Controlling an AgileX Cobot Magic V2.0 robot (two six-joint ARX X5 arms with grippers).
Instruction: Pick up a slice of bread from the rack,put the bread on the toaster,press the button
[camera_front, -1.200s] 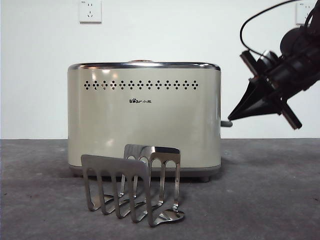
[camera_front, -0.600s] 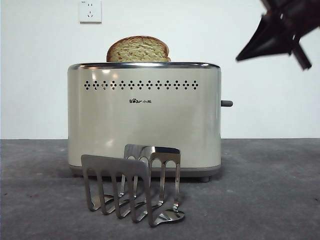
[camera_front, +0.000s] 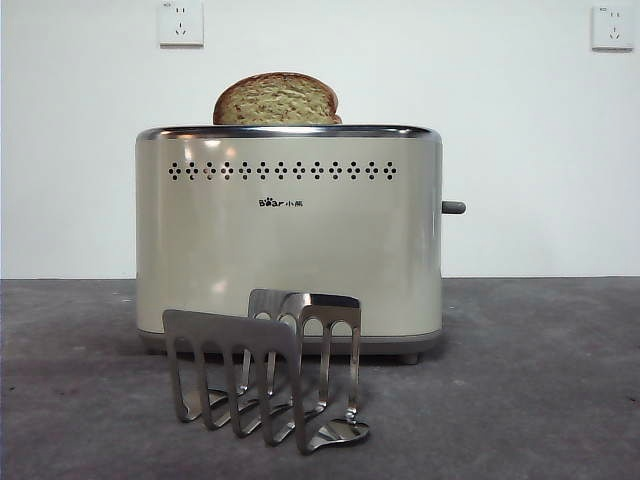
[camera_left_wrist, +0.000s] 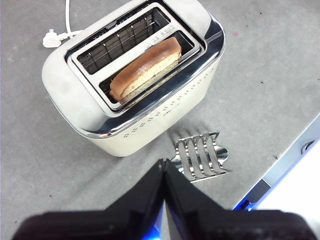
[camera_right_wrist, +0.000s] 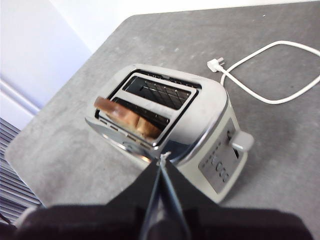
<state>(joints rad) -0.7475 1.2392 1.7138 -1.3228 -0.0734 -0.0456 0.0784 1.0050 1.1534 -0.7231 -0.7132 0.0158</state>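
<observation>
The cream toaster (camera_front: 288, 240) stands mid-table. The slice of bread (camera_front: 276, 99) sticks up out of its front slot, domed top showing. The grey button (camera_front: 453, 207) juts from the toaster's right side, high up. The steel rack (camera_front: 265, 375) stands empty in front of the toaster. Neither arm shows in the front view. My left gripper (camera_left_wrist: 164, 165) is shut and empty, high above the toaster (camera_left_wrist: 75, 100), bread (camera_left_wrist: 147, 67) and rack (camera_left_wrist: 200, 156). My right gripper (camera_right_wrist: 161, 162) is shut and empty, higher than the toaster (camera_right_wrist: 200, 120), well away from the button (camera_right_wrist: 241, 141); the bread (camera_right_wrist: 130, 117) shows there too.
Two white wall sockets (camera_front: 180, 22) (camera_front: 611, 27) sit on the back wall. The toaster's white cord (camera_right_wrist: 265, 65) and plug (camera_left_wrist: 52, 39) lie unplugged on the table behind it. The table's edge (camera_left_wrist: 295, 145) runs close to the rack.
A second ago a gripper held the button down at the toaster's right and the bread sat sunk. The button then rose, the bread came up, and the arm lifted out of the front view.
</observation>
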